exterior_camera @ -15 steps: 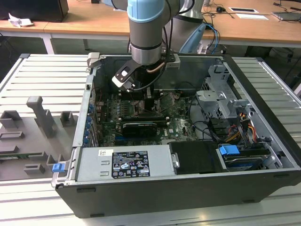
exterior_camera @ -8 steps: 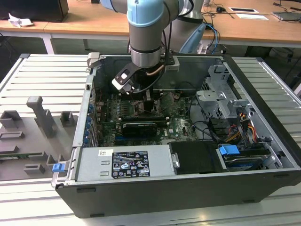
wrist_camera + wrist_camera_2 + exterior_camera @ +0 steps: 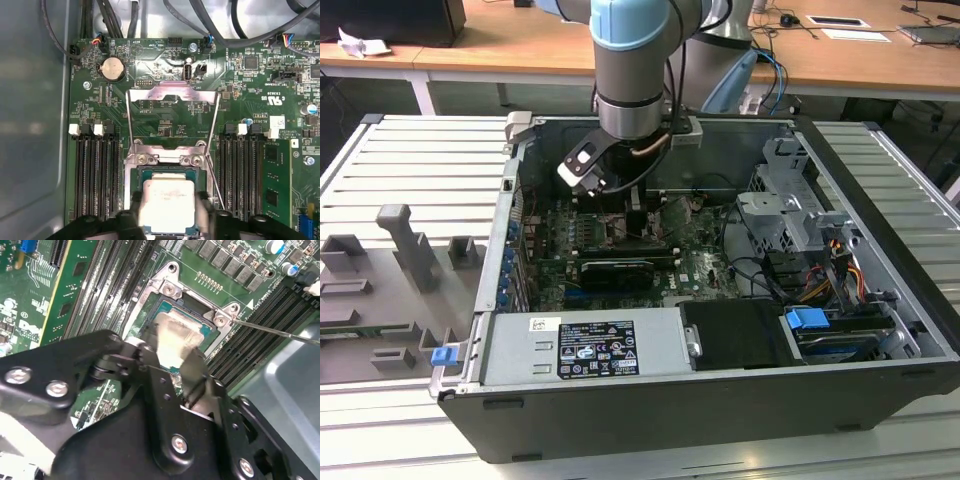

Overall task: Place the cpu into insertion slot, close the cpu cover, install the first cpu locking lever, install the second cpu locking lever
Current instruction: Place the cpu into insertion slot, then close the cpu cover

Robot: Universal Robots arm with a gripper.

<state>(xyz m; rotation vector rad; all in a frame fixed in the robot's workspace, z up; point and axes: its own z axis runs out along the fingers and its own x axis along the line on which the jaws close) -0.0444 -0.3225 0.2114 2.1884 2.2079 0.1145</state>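
My gripper (image 3: 167, 217) is open around the cpu (image 3: 167, 200), its black fingers (image 3: 129, 212) at two opposite sides of the pale silver chip. The cpu lies in the insertion slot (image 3: 145, 173), whose dark inside and silver rim show around it; I cannot tell whether it is seated. In the second wrist view the cpu (image 3: 175, 332) sits in the slot (image 3: 189, 299), below the open fingers. The cpu cover (image 3: 172, 95) is swung open and lies back flat on the board. Two thin locking levers (image 3: 216, 125) stand released along its sides. In the exterior view the gripper (image 3: 620, 205) reaches down into the case.
Long black memory slots (image 3: 95, 175) flank the socket on both sides. A coin battery (image 3: 112, 67) and cables (image 3: 240, 30) lie beyond the cover. The open case (image 3: 720, 390) holds a power supply (image 3: 585, 345) and drive cage (image 3: 790, 215). Grey fixtures (image 3: 410, 245) stand at the exterior view's left.
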